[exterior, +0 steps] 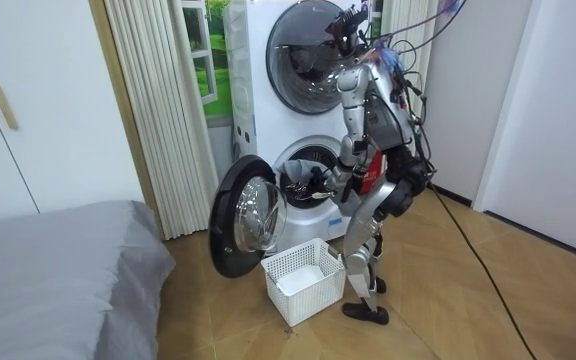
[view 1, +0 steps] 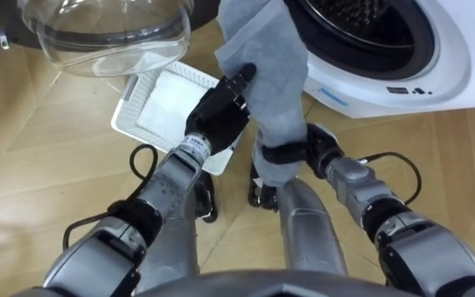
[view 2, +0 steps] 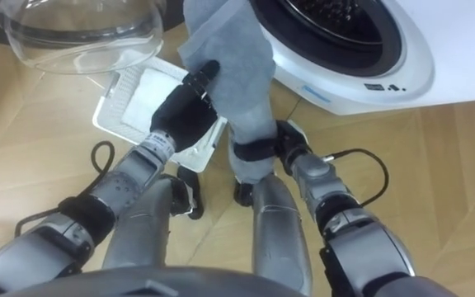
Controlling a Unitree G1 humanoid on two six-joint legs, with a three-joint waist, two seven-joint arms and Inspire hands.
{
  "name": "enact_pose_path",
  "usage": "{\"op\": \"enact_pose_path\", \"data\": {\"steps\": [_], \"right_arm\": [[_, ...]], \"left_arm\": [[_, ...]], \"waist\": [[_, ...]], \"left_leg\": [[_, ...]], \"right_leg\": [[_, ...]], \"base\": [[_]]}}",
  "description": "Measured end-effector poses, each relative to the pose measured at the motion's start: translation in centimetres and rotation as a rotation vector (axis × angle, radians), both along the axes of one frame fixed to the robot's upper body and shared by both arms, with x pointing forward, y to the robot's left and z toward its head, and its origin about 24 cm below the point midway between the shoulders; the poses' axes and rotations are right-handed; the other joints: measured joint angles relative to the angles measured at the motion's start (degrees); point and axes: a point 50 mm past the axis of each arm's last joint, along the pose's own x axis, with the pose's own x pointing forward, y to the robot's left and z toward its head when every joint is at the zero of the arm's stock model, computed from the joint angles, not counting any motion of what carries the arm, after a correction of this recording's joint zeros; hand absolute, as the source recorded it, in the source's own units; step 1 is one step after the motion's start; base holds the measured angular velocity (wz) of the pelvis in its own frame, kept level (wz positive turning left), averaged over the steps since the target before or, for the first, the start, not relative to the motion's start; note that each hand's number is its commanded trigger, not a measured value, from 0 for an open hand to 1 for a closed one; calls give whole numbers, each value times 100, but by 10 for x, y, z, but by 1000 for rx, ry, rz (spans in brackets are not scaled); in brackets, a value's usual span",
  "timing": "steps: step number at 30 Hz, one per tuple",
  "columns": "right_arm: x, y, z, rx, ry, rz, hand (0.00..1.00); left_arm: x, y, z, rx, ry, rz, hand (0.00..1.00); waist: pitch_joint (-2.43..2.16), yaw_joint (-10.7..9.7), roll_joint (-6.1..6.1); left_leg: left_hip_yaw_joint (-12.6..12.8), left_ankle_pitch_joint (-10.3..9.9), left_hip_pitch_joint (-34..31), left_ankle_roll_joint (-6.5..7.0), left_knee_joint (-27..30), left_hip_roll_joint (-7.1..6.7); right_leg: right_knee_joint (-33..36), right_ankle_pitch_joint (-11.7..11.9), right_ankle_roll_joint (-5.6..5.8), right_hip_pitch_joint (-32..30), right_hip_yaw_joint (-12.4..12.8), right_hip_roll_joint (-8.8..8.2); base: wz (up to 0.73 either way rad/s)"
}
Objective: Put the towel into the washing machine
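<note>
Grey towel [view 1: 264, 74] at frame ctr-top, left hand [view 1: 219, 107] clenched on it and right hand [view 1: 291, 155] still closing around it, held up beside washing machine [view 1: 448, 58] drum mouth upper rt, prob. for feeding in.

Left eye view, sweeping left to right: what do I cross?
Glass door → basket → left hand → towel → right hand → washer.
</note>
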Motion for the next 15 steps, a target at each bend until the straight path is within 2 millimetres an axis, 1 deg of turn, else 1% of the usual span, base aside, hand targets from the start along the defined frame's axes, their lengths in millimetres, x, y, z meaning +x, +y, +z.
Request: {"op": "enact_pose_path", "data": {"steps": [4, 8, 12, 14, 15], "right_arm": [[-1, -2, -1, -15, 0, -6, 100], [-7, -10, -4, -10, 10, -62, 100], [-11, -13, -7, -19, 26, -96, 100], [-15, -16, -10, -17, 44, -128, 100], [-15, -17, -10, -17, 47, -144, 100]], "left_arm": [[0, 0, 0, -9, 4, -1, 0], [-4, 1, -3, -45, 16, 22, 0], [-7, 6, -6, -33, 26, 29, 0], [-12, 13, -12, -15, 51, 48, 0], [-14, 15, -14, -8, 59, 56, 0]], "waist": [[-4, 49, 7], [-23, 239, 37], [-29, 405, 48], [-55, 449, 92], [-59, 456, 101]], "left_leg": [[0, 4, 1, -4, -2, 0], [0, 17, 4, -21, -45, 8], [0, 74, 24, -50, -160, -8], [-13, 100, 38, -68, -240, -21], [-13, 108, 50, -72, -265, -25]], "right_leg": [[-17, -1, -3, -6, 3, 1], [-78, 5, -18, -2, -1, 15], [-112, 25, -35, 10, -25, 15], [-150, 27, -40, 22, -49, 13], [-173, 31, -46, 33, -50, 14]], "base": [[0], [0], [2], [6], [0]]}}
